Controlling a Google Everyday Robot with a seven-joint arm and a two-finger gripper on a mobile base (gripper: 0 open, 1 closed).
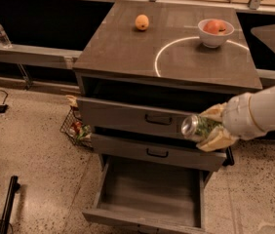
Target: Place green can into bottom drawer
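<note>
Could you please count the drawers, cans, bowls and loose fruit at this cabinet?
Drawers: 3, top drawer, middle drawer, open bottom drawer
Cans: 1, green can, held by the gripper in front of the upper drawers
Bowl: 1
Orange: 1
Total: 6

Shiny green can [194, 126] (gripper [214, 127], right), wooden bottom drawer [149, 189]
</note>
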